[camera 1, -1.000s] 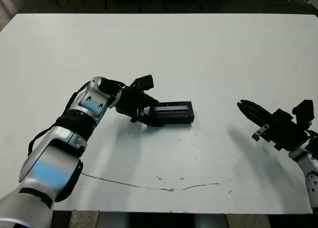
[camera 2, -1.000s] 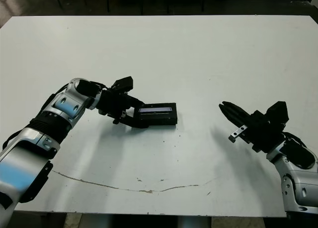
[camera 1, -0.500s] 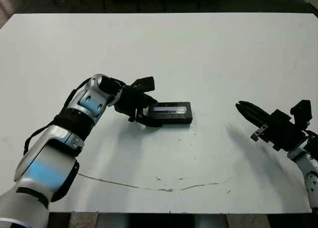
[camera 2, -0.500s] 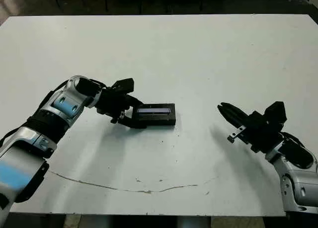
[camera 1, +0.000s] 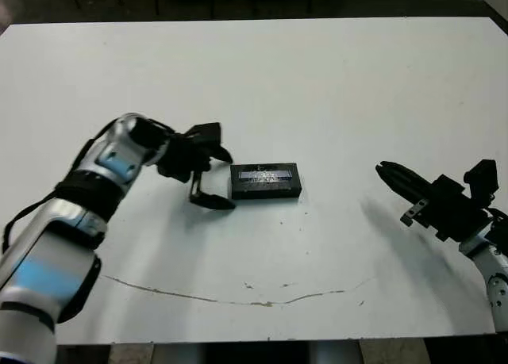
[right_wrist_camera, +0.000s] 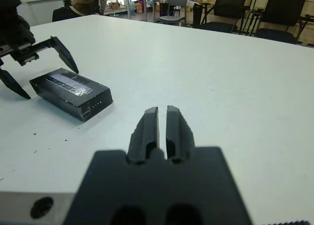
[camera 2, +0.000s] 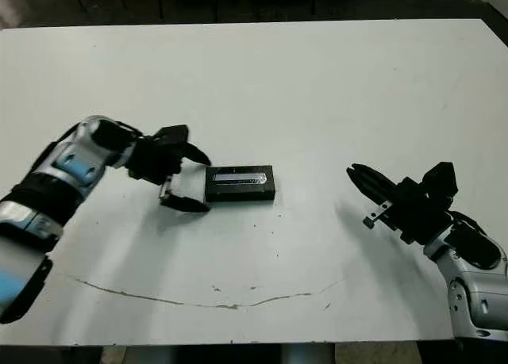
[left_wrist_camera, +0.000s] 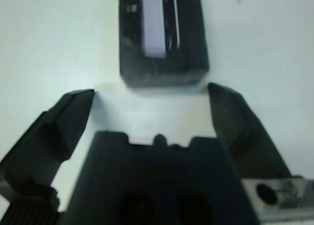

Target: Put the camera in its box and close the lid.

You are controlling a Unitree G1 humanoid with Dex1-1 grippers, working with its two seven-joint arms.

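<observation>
— Camera: can it be seen anywhere on the table?

— No camera is seen by itself. What is seen is the box, lying left of the table's middle, with the lid seated flat on top, its silvery stripe facing up. The camera is judged to be inside, though that cannot be checked from outside.

— So how much of the task is left?

— Little or nothing, it is judged. The lid appears flush with the box walls; whether it is pressed fully home cannot be told.

— How is the left gripper placed?

— It is held just to the left of the box, at its short end, with its two fingers spread wide. Nothing is gripped. In the wrist view a strip of bare table is seen between the fingertips and the box, so no contact is made.

— And the right gripper?

— It is held well apart, near the right edge, its fingers pressed together on nothing.
</observation>
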